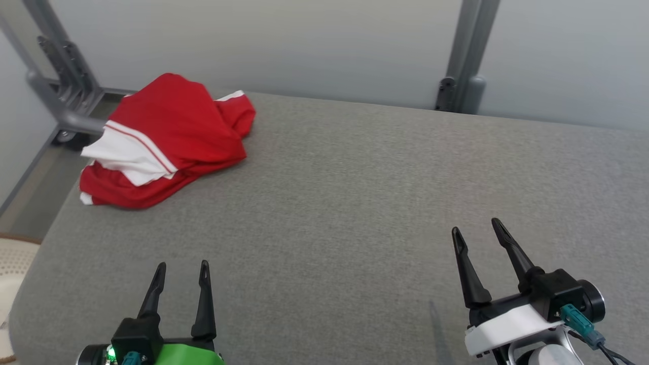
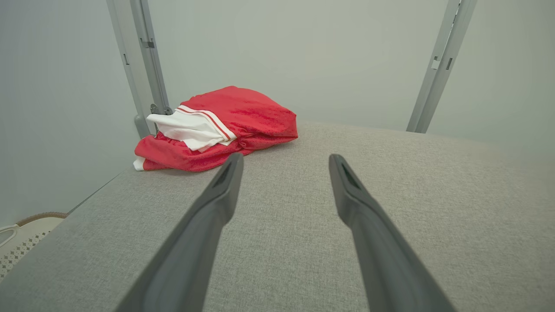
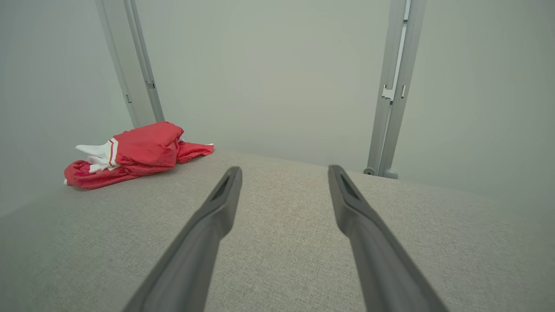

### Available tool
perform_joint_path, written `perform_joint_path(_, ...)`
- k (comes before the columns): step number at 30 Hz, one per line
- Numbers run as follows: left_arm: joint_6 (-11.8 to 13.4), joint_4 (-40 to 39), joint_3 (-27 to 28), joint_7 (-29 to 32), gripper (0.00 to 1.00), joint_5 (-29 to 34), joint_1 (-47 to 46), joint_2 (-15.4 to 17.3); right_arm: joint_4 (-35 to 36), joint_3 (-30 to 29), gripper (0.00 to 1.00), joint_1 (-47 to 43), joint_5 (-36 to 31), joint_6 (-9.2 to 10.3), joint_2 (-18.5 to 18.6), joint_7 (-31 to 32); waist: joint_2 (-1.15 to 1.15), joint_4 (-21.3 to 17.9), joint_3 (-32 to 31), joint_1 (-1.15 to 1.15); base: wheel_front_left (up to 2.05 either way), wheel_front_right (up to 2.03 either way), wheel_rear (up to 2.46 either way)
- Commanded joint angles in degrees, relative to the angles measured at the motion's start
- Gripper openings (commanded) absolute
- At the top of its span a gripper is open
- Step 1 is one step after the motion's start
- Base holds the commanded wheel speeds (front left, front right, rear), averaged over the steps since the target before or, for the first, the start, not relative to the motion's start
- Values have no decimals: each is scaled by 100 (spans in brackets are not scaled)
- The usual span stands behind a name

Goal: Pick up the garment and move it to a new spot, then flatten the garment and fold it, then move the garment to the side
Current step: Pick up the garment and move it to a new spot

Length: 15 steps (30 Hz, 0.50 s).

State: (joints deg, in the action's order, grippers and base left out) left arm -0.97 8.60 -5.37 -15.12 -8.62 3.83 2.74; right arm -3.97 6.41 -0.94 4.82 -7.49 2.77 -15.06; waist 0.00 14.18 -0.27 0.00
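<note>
The garment (image 1: pixel 167 139) is red with white panels and thin red stripes, lying crumpled in a heap at the far left corner of the grey fabric table (image 1: pixel 355 203). It also appears in the left wrist view as a heap (image 2: pixel 217 128) ahead and to the left, and smaller in the right wrist view (image 3: pixel 134 154) at far left. My left gripper (image 1: pixel 182 268) hovers open near the front left edge, well short of the garment. My right gripper (image 1: pixel 476 228) stands open at the front right, with nothing between its fingers.
Grey metal frame posts (image 1: pixel 466 56) rise behind the table against a pale wall, and another post with a bracket (image 1: pixel 61 66) stands just behind the garment. A cream perforated basket (image 1: pixel 12 268) sits off the table's left edge.
</note>
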Motion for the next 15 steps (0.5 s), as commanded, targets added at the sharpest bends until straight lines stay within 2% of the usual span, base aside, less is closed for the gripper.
perform_joint_path(1, -1, -27, 35, -6, 100, 24, 95, 27, 34, 0, 100, -26, 2, 0, 20, -18, 0, 773, 18, 0, 0, 0, 0)
perform_joint_path(8, 7, -81, 196, -5, 100, -35, 175, 24, -1, 217, 100, 70, -36, 0, 22, -18, 0, 1335, 66, 0, 0, 0, 0)
perform_joint_path(15, 89, -181, 238, -5, 100, -133, 235, 24, -44, 395, 100, 183, -74, 0, 23, -18, 0, 1453, 202, 0, 0, 0, 0)
